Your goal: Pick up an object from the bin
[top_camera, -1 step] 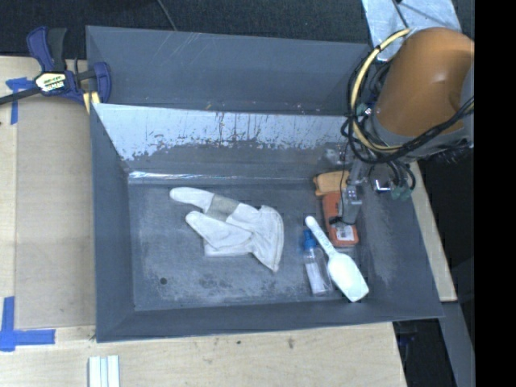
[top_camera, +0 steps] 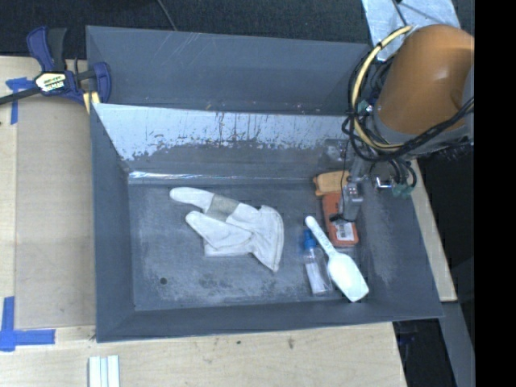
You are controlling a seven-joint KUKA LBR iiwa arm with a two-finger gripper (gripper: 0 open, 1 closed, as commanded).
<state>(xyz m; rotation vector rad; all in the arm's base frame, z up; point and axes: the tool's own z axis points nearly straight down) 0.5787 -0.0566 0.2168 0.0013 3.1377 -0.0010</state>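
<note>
- Claw (top_camera: 351,206) is in the right part of the frame, low inside the grey metal bin (top_camera: 113,216), near the foot of the back wall.
- Claw state: cannot tell from this angle whether it is open, closed or gripping.
- It sits right over the upper right part of an orange-red block (top_camera: 339,216). Cannot tell whether they touch.
- Orange-red block: flat, rectangular, lying on the bin floor at the right side, long axis running roughly up-down in the frame. There is a pale label patch at its lower end.
- Tan lump (top_camera: 326,182): just up and left of the claw, where the floor meets the back wall, near the top end of the block.
- White scoop-shaped tool (top_camera: 345,271): lies diagonally in the lower right of the floor. Its thin handle end points up-left and stops just beside the block's lower left corner; its broad rounded end points down-right toward the front wall.
- Small clear bottle (top_camera: 314,272): blue cap, lying on its side just left of the scoop and partly under its handle, cap end toward the top of the frame. Near the block, below and left of it.
- White glove (top_camera: 238,228): crumpled, in the centre of the floor, well apart from the claw to the left.
- Arm: orange dome cover (top_camera: 423,71) in the upper right of the frame above the bin's right wall, with yellow and black cables (top_camera: 364,95) looped along its left edge and running down toward the claw.
</note>
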